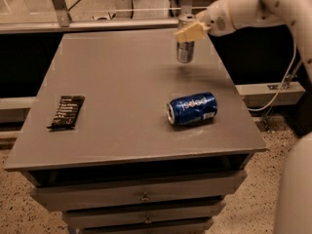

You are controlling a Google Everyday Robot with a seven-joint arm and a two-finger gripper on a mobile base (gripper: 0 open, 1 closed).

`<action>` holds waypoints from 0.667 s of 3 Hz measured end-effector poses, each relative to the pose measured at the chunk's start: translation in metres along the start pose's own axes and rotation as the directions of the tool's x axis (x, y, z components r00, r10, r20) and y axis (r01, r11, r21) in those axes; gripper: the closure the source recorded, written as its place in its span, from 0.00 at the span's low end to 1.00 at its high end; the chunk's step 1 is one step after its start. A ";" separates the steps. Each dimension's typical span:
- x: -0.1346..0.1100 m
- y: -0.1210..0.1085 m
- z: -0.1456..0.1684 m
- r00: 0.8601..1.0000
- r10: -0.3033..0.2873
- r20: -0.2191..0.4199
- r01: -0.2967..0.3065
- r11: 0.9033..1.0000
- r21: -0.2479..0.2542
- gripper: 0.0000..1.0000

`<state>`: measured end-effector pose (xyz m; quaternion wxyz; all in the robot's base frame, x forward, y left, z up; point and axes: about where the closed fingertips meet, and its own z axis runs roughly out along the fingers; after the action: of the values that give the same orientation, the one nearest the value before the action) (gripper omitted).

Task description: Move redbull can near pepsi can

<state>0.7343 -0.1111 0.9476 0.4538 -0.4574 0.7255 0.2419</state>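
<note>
The grey desk (122, 72) carries everything, and the white arm (243, 11) reaches in over its far right corner, ending in the jaws above the back edge. The jaws are closed around the upper part of the redbull can (185, 51). It hangs upright directly beneath them, and its base appears to be just clear of the desk. Well forward of the jaws, toward the near edge and almost in line with them, the pepsi can (192, 109) lies on its side with its silver end facing left in the view. Far off to the left of the jaws, and also nearer the front, sits a dark packet (66, 112), which is out of the way. The step in hand looks like the carry. To do it well, bring the jaws straight forward at a steady height and keep the slim can vertical so it does not swing. Stop just short of the blue can rather than over it, because a can on its side would likely roll if bumped. Lower until the base sits flat, then release.
</note>
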 end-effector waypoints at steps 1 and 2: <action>0.018 0.017 -0.035 0.999 -0.030 0.018 0.031 0.999 -0.022 1.00; 0.027 0.040 -0.058 0.998 -0.056 0.040 0.058 0.997 -0.057 1.00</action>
<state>0.6692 -0.1488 0.9487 0.4610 -0.4861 0.6959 0.2588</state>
